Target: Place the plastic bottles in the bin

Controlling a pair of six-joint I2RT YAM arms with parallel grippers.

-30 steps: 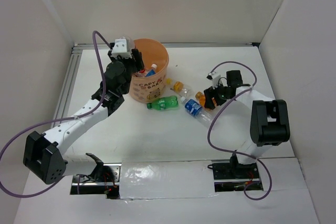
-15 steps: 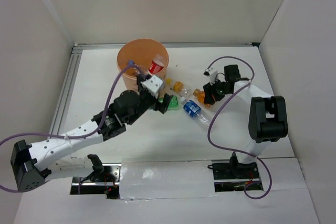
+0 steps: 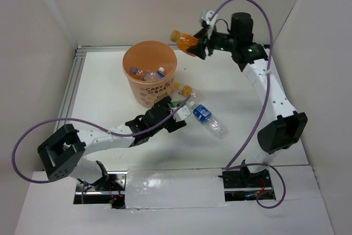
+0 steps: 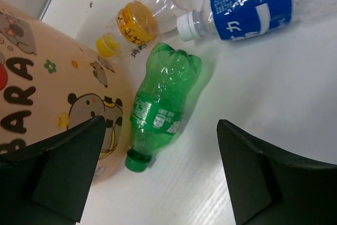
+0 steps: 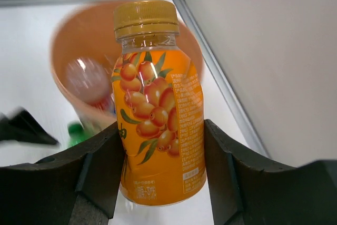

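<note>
1. White-walled table (image 3: 110,81): the step in hand is the carry. The right gripper (image 5: 161,127) clamps the orange bottle (image 5: 158,93), its arm stretched high, right of the bin (image 3: 144,89).
2. Next move, as judged: centre the bottle over the rim, then release.
3. Beside the bin, the left gripper (image 4: 160,125) hovers low over the green bottle (image 4: 166,98), jaws wide.

My left arm (image 3: 104,137) stretches low across the lower left, left gripper (image 3: 177,115) spread wide at frame centre. My right arm (image 3: 264,86) arches up to top centre, right gripper (image 3: 193,46) clamped on an orange bottle (image 5: 158,104).
</note>
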